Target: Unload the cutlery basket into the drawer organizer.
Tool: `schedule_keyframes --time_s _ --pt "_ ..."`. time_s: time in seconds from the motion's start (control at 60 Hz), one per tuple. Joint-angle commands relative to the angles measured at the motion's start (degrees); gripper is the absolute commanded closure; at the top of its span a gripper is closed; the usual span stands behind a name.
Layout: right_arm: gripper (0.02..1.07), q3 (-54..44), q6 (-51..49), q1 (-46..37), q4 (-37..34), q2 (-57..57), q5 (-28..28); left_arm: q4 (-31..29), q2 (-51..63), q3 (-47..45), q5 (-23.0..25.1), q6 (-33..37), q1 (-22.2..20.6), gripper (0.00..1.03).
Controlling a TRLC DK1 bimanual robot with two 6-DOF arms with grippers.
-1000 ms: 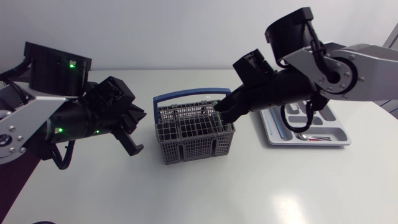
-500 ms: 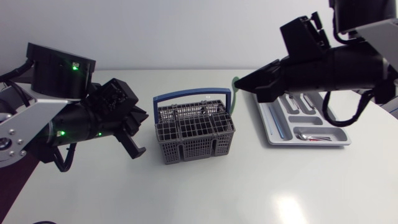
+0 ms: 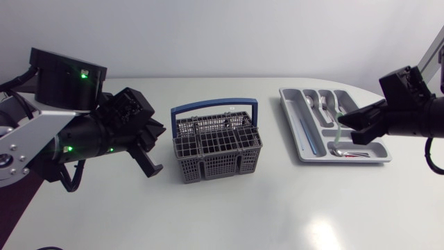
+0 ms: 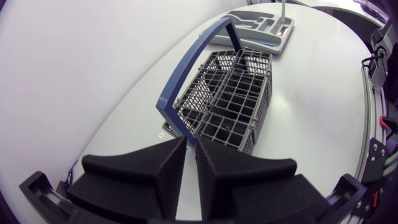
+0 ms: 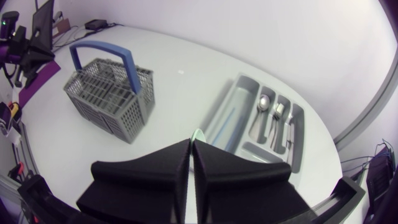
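In the head view the right gripper (image 3: pixel 345 119) is seen clamped on a green utensil (image 3: pixel 336 132), which is held nearly upright just above the drawer organizer (image 3: pixel 378 160). The cutlery basket (image 3: pixel 216 147) is found well apart from the organizer, and the left gripper (image 3: pixel 147 163) to the left of the basket, fingers together on nothing. In the left wrist view the utensil (image 4: pixel 282 9) is shown standing over the organizer (image 4: pixel 249 18). In the right wrist view only its green end (image 5: pixel 198 133) is seen between the pressed fingers, with the organizer (image 5: pixel 239 79) ahead; a turn along a compartment is probably needed.

Blue-handled basket (image 3: pixel 222 167) near grey organizer (image 3: pixel 361 160)

This looks like a robotics lab. My left arm (image 3: pixel 41 132) and right arm (image 3: pixel 416 114) stand at a plain white bench (image 3: pixel 229 215). A cutlery basket (image 3: pixel 222 164) and drawer organizer (image 3: pixel 295 133) are set out on it.
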Motion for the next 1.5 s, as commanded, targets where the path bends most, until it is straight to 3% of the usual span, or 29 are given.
schedule_keyframes --time_s 0.0,0.3,0.517,0.967,1.117,1.3,1.483 --pt "1.01 -3.1 -6.7 -4.8 1.9 2.7 -0.3 0.0 -0.3 -0.4 -0.5 -1.3 -0.6 0.84" --pt "1.01 -6.0 -14.0 -14.9 14.0 13.1 -0.8 0.5 -0.3 -0.9 -0.5 -1.2 -0.6 0.84" --pt "1.01 -6.5 -15.3 -15.5 25.1 21.6 4.3 0.7 -0.3 -1.3 -0.5 -1.2 -0.3 0.84" --pt "1.01 -6.3 -15.3 -12.4 30.6 32.2 10.3 0.7 -0.4 -1.6 -0.4 -1.2 -0.2 0.84" --pt "0.7 -6.0 -15.1 -11.2 30.6 33.0 11.3 0.5 -0.4 -1.5 -0.4 -1.2 -0.3 0.84" --pt "0.46 -6.0 -15.0 -11.2 29.1 29.1 11.2 -0.1 -0.9 -1.3 -0.5 -1.2 -0.1 0.84" --pt "0.43 -5.8 -13.5 -9.5 22.1 19.5 8.7 -0.2 -1.7 -2.0 -0.5 -1.3 0.0 0.84"
